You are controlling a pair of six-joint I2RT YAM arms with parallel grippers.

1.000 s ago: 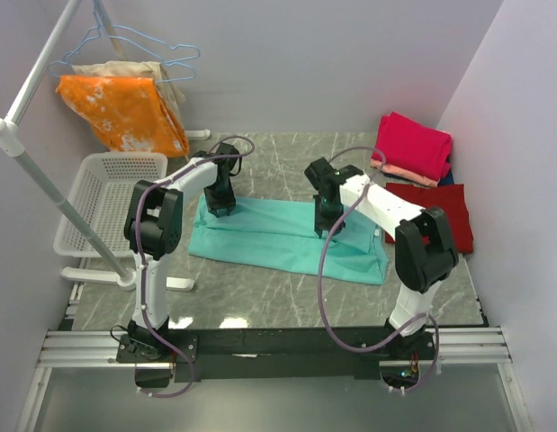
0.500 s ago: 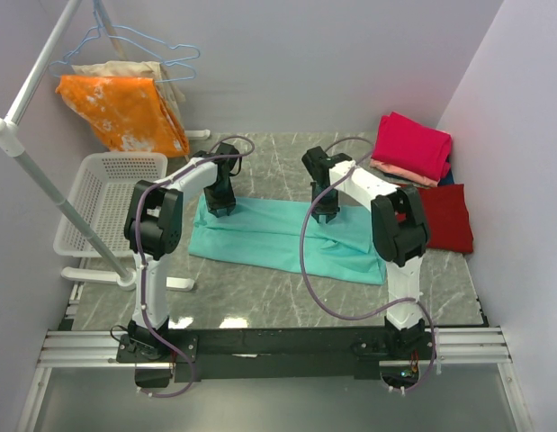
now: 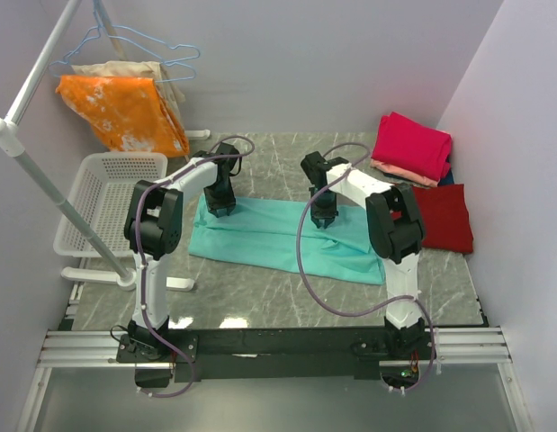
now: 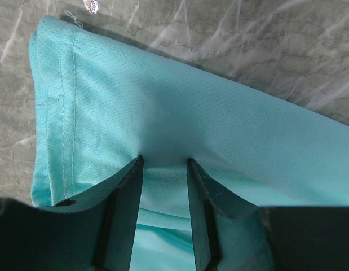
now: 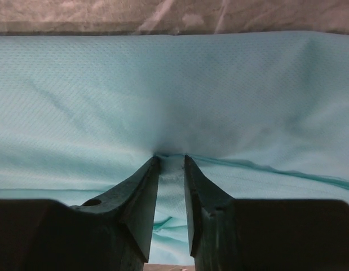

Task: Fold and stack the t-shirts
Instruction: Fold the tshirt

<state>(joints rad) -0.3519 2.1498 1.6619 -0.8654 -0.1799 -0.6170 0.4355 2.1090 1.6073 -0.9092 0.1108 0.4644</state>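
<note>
Teal shirt (image 3: 287, 236) lies flat across the middle of the bench (image 3: 260, 297), already a long band running left to right, its hemmed end towards the left edge.

Left tool (image 3: 220, 209) is down on the band's far-left corner. In the wrist view its fingers stand a little apart with layered cloth filling the gap, dimpled at the tips. I read this as resting on the cloth, just inside the far edge.

Right tool (image 3: 321, 219) is down on the near edge of the folded-over layer, right of centre. Its fingers are nearly together, and a ridge of teal cloth is nipped between the tips, with creases fanning out from it.

Both tools are down on the same band, well apart. Gripping there would let it rise evenly and go over without sagging between them. Likely step: the next lengthwise fold, towards the near edge.

Pink shirt (image 3: 413, 144) sits folded on a salmon shirt (image 3: 399, 171) in the far right corner. A dark red shirt (image 3: 444, 216) lies just nearer, along the right edge. That looks like where the stack goes.

White basket (image 3: 98, 171) stands off the left edge, and an orange cloth (image 3: 125, 112) hangs above it. Neither is involved.
</note>
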